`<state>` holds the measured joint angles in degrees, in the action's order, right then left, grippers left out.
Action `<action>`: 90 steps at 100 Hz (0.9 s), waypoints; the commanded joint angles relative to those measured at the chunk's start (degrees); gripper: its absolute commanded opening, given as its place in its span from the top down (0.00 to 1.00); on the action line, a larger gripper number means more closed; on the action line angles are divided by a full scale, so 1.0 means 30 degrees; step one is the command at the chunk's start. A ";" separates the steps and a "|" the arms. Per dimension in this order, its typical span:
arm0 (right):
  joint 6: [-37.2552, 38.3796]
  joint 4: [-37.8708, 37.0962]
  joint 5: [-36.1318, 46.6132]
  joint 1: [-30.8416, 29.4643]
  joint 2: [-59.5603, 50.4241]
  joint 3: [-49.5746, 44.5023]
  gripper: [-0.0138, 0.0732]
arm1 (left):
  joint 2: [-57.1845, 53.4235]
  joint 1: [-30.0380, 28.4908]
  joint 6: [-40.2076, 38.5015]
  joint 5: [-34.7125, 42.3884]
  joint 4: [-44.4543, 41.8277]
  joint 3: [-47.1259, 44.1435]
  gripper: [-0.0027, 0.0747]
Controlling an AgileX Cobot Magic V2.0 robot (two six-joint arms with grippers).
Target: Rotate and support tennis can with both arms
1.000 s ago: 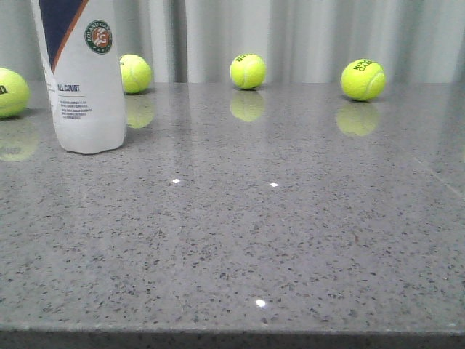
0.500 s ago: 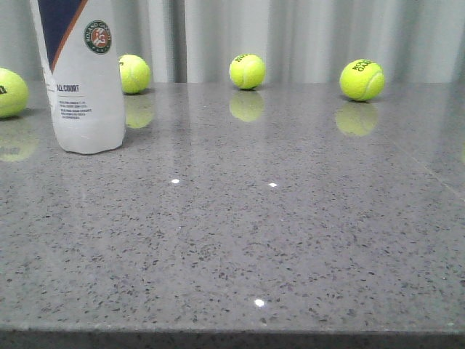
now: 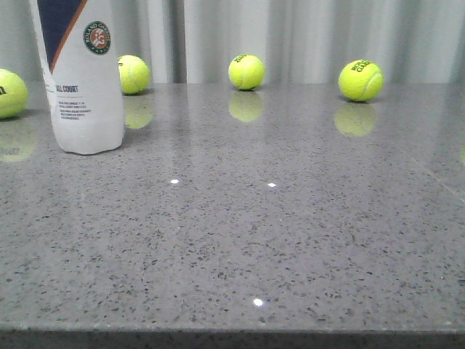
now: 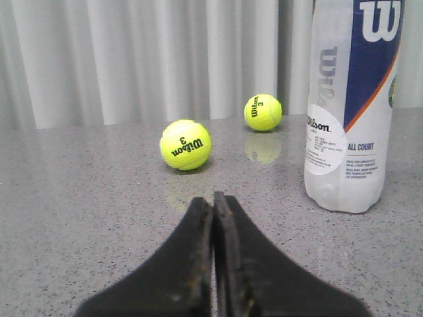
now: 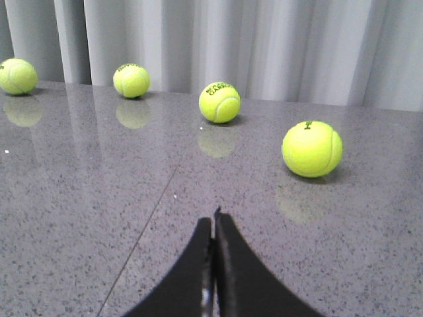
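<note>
While the tennis can (image 3: 81, 80) stands upright on the grey counter (image 3: 290, 240), off at about ten o'clock in the front view, no arm is touching it. The left claw (image 4: 213, 205) is pressed closed with nothing in it, and the can sits near it at about two o'clock, so this arm looks best placed to reach it first. The right claw (image 5: 213, 221) is closed and empty too, and it only faces tennis balls, like the near one (image 5: 312, 148) at about one o'clock. I think both claws must open before they can turn the can and hold it up.
</note>
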<state>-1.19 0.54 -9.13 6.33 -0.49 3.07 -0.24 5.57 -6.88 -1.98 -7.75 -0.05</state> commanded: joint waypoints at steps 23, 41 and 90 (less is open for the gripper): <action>0.0960 -0.0779 0.3978 -0.0114 -0.0416 -0.0779 0.92 | -0.0655 -0.0044 -0.0144 0.1639 -0.0011 -0.0853 0.99; 0.1075 -0.0779 0.4495 -0.0114 -0.0416 -0.1283 0.92 | -0.0655 -0.0044 -0.0144 0.1639 -0.0011 -0.0853 0.99; 0.1075 -0.0779 0.4419 -0.0114 -0.0416 -0.1283 0.92 | -0.0655 -0.0044 -0.0144 0.1639 -0.0011 -0.0853 0.99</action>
<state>1.83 -1.02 -0.50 6.33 -0.49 -1.56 -0.24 5.57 -6.88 -1.98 -7.75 -0.05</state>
